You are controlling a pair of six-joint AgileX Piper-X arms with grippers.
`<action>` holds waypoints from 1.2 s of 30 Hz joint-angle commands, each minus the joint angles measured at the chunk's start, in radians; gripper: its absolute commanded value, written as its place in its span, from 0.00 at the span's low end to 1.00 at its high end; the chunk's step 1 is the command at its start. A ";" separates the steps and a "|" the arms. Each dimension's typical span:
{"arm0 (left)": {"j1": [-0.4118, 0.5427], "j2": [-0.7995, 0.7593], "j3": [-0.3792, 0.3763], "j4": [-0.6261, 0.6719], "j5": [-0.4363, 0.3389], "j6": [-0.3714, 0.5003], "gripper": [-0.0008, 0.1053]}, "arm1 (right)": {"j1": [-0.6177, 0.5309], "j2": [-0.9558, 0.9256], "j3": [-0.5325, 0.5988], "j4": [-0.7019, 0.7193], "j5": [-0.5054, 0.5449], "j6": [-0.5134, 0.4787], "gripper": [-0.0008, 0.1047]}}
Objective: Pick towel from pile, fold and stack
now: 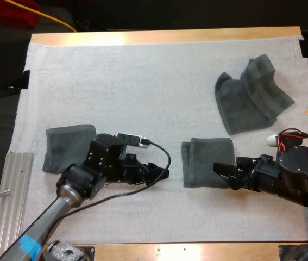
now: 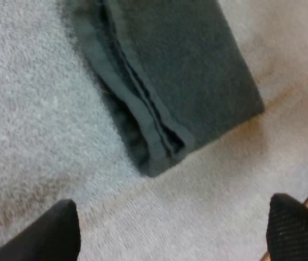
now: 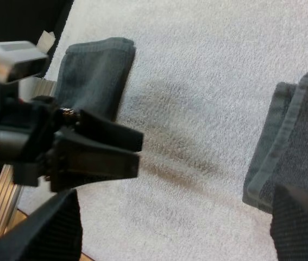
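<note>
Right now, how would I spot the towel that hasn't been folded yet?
Start at the white mat and go to its far right part. The crumpled towel lies there, alone. The left towel and middle towel are flat, neat rectangles; this one is bunched up with lopsided edges.

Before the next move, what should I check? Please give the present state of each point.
1. The left gripper is open: ok.
2. The right gripper is open: ok.
3. The middle folded towel lies flat on the mat: ok.
4. The left folded towel lies flat: ok.
5. The crumpled towel is folded: not ok.
6. The right gripper is clear of the middle folded towel: cannot tell.
</note>
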 commanded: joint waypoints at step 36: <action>-0.160 0.559 -0.149 -0.383 0.101 -0.285 0.66 | 0.002 -0.008 0.000 -0.002 0.001 -0.006 0.67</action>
